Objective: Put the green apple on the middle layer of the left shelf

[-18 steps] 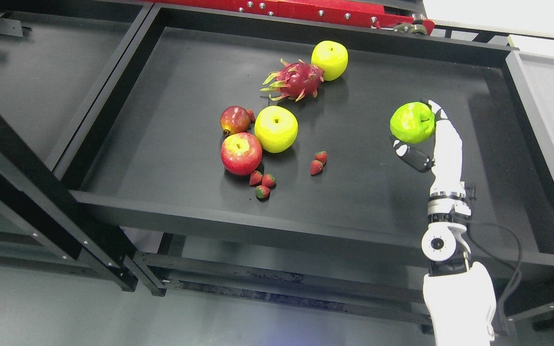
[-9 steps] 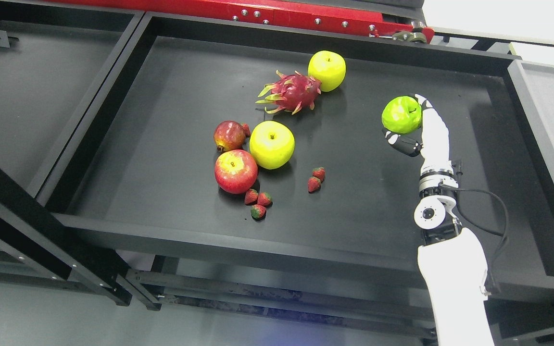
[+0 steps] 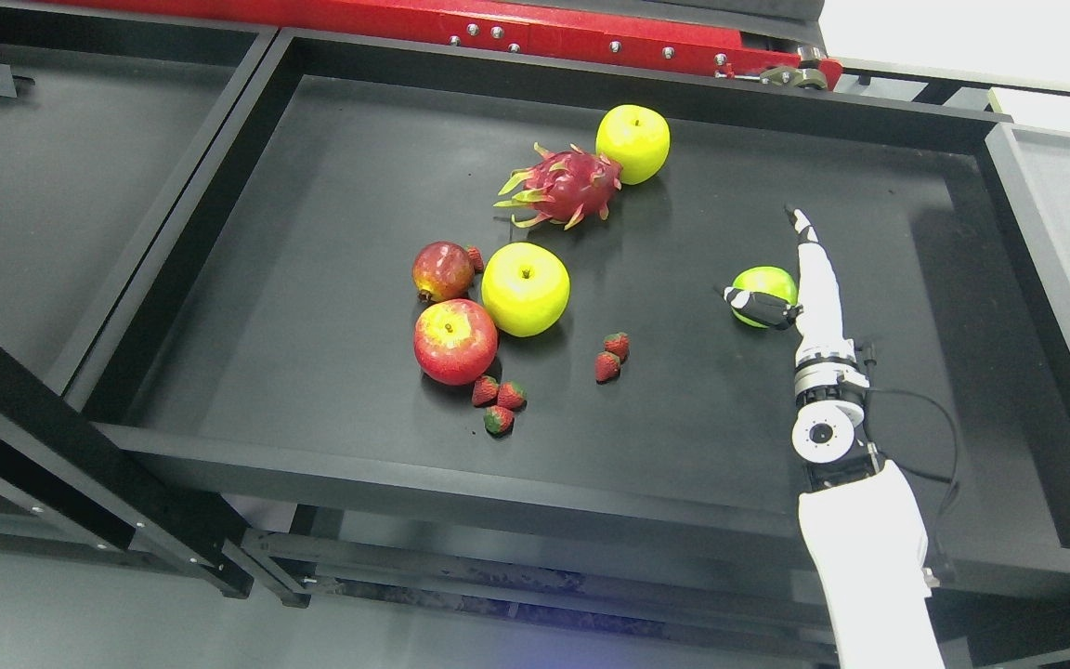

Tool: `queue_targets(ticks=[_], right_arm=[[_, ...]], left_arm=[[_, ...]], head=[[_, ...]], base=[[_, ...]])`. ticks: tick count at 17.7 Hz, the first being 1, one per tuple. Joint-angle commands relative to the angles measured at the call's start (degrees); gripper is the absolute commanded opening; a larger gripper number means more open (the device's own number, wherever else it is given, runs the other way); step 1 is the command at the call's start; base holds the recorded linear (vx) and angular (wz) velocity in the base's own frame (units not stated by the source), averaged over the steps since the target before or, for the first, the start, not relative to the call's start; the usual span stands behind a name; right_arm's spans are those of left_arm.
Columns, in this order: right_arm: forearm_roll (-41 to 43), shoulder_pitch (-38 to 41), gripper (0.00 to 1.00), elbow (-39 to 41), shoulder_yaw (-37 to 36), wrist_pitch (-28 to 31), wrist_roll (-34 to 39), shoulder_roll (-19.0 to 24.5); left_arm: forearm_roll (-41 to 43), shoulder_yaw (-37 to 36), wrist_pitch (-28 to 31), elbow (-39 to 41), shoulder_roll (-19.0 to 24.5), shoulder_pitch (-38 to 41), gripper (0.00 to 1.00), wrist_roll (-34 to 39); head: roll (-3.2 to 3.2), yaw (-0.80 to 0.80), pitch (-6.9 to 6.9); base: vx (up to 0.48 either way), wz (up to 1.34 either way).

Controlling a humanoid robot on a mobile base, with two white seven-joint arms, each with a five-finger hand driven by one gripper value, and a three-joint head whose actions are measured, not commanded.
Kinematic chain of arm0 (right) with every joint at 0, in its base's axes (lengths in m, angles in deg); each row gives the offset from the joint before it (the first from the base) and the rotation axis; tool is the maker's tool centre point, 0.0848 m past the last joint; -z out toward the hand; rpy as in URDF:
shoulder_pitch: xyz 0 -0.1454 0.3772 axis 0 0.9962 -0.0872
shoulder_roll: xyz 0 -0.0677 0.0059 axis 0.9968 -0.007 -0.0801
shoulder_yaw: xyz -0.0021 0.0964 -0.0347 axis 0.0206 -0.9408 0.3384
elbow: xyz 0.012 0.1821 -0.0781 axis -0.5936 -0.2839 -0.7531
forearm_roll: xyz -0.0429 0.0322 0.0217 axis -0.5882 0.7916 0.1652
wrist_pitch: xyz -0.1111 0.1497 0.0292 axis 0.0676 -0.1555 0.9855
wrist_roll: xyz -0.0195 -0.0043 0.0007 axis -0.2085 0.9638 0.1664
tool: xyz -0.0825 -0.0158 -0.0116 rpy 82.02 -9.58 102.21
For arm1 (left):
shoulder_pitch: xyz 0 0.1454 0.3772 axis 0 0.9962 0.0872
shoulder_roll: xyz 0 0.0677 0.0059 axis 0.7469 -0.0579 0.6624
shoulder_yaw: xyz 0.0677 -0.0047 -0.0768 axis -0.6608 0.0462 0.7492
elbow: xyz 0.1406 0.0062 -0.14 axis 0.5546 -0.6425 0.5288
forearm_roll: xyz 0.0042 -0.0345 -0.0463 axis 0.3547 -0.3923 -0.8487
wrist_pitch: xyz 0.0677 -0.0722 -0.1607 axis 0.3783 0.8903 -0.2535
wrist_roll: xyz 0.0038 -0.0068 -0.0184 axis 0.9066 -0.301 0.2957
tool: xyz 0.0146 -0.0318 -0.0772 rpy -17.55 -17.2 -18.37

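Note:
The green apple (image 3: pixel 766 282) lies on the black shelf tray (image 3: pixel 331 167), right of the middle. My right hand (image 3: pixel 765 258) stands just right of it, arm coming up from the lower right. The fingers (image 3: pixel 809 255) are stretched out straight toward the back and the thumb (image 3: pixel 750 302) reaches across the front of the apple. The hand is open and holds nothing. The left arm is out of view.
On the same tray are two yellow apples (image 3: pixel 525 288) (image 3: pixel 632 143), a dragon fruit (image 3: pixel 565 185), a red apple (image 3: pixel 455 340), a smaller red fruit (image 3: pixel 442 270) and several strawberries (image 3: pixel 498 401). Another dark shelf (image 3: pixel 43 177) lies left, a grey tray (image 3: pixel 1069 242) right.
The green apple was held up in my right hand; now the fingers have straightened and the apple lies lower on the tray beside the thumb. The camera view has shifted slightly.

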State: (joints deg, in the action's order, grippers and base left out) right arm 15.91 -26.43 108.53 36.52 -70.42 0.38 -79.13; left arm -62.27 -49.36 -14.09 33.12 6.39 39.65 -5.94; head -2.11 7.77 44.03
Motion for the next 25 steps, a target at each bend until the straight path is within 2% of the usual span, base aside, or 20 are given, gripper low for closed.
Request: queue_targets(ticks=[1, 4, 7, 11, 16, 25], right_arm=[[13.8, 8.4, 1.00, 13.8, 0.2, -1.6, 0.1, 0.3], [18.5, 17.5, 1.00, 23.7, -0.2, -1.8, 0.1, 2.4], [20.7, 23.3, 1.00, 28.6, 0.6, -2.5, 0.2, 3.0], [20.9, 24.7, 1.00, 30.0, 0.4, -4.3, -0.1, 3.0], [21.0, 27.7, 1.00, 30.0, 1.3, -3.7, -1.7, 3.0], [21.0, 27.0, 1.00, 30.0, 1.6, -2.1, -1.2, 3.0]], left_arm=[[0.0, 0.0, 0.0, 0.0, 1.0, 0.0, 1.00, 0.0], [0.0, 0.0, 0.0, 0.0, 1.0, 0.0, 1.00, 0.0], [0.0, 0.0, 0.0, -0.1, 1.0, 0.0, 1.00, 0.0], [0.0, 0.0, 0.0, -0.1, 1.0, 0.0, 1.00, 0.0], [0.0, 0.0, 0.0, 0.0, 1.0, 0.0, 1.00, 0.0], [0.0, 0.0, 0.0, 0.0, 1.0, 0.0, 1.00, 0.0]], head=[[0.00, 0.00, 0.00], [0.00, 0.00, 0.00], [0.00, 0.00, -0.01], [0.00, 0.00, -0.01], [0.00, 0.00, -0.01], [0.00, 0.00, -0.01]], base=[[0.000, 0.00], [-0.011, 0.00], [-0.004, 0.00], [0.000, 0.00], [0.000, 0.00], [0.000, 0.00]])
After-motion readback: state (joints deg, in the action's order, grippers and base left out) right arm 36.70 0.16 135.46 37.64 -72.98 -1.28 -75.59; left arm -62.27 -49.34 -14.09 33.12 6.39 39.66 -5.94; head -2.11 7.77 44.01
